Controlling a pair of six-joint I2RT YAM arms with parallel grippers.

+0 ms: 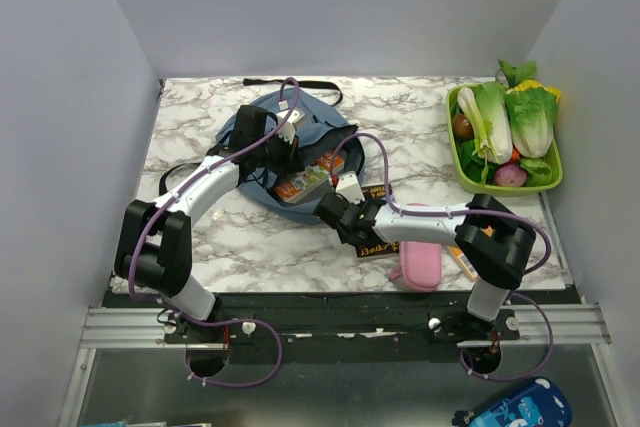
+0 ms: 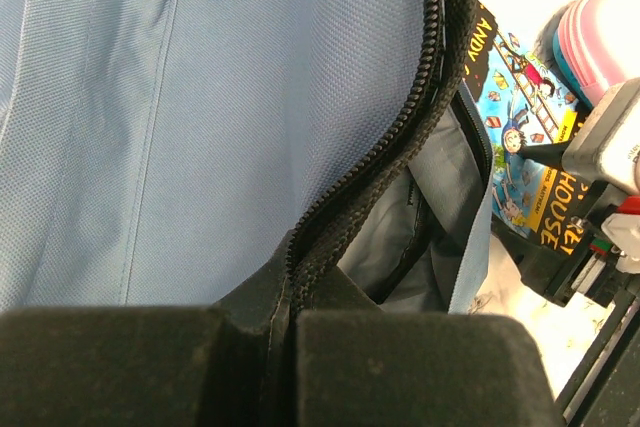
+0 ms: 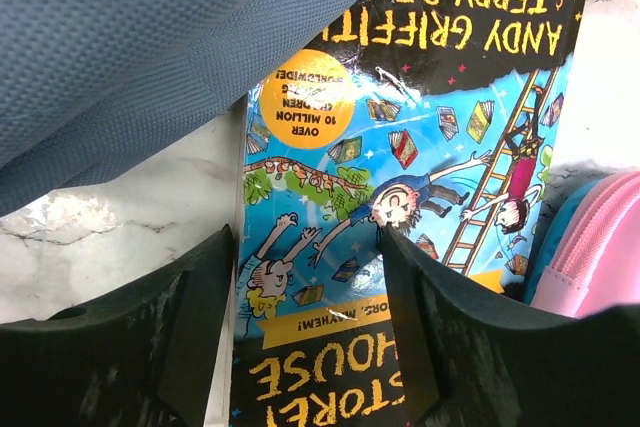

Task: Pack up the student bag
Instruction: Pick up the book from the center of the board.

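From above, the student bag [image 1: 300, 137] lies toward 11 o'clock on the marble table [image 1: 420, 147], its open mouth facing 5 o'clock. The left gripper [image 1: 287, 143] sits on the bag's upper flap. The right gripper [image 1: 345, 215] hangs at the bag's 5 o'clock rim over a book [image 1: 378, 247], with a pink pencil case [image 1: 420, 265] just beside the book at 4 o'clock. A green tray [image 1: 500, 188] of vegetables stands well apart at 2 o'clock. In the left wrist view, the left gripper [image 2: 292, 322] has its jaws pressed together, pinching the bag's zipper edge [image 2: 380, 157] and holding the flap up so the grey lining [image 2: 400, 237] shows. The book [image 2: 520, 147] lies outside at 2 o'clock, with "ANDY" and "HOUSE" legible. In the right wrist view, the right gripper [image 3: 305, 277] has its jaws spread. Its fingers [image 3: 150, 337] straddle the book's [image 3: 400, 177] page-edge side without clamping it, and the bag [image 3: 150, 37] is at 11 o'clock. Upside down, the cover reads "ANDY GRIFFIT…", "TERRY DEN…", "OVER 10 MILLION", "WORLDWIDE!", "MAYHEM!" and "HOUSE". The step looks like taking the book for packing. It would go best by closing squarely on the page edge, clear of the pencil case, then leading the narrow end under the raised flap and off the zipper teeth.
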